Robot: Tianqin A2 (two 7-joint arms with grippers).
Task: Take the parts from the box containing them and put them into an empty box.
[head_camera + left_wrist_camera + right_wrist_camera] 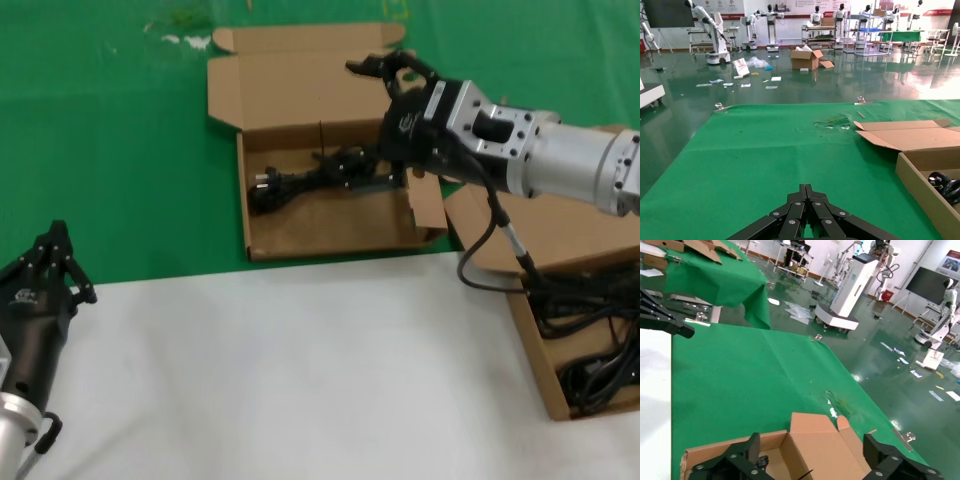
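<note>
We are hovering the right tool [385, 72] spread wide over the box [265, 240] at upper centre, likely because one cord [310, 178] is already lying inside. More cords [600, 370] are waiting in the full box [530, 350] at lower right. The left tool [55, 255], pinched narrow, is idling at lower left above the surface [300, 380].

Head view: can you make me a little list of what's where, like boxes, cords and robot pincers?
Middle box: open on the green cloth, one black power cord inside.
Right box: at the table's right edge, several black cords inside.
Right pincer: open, empty, above the middle box's far side.
Left pincer: shut, empty, parked near left over the green cloth's edge.
</note>
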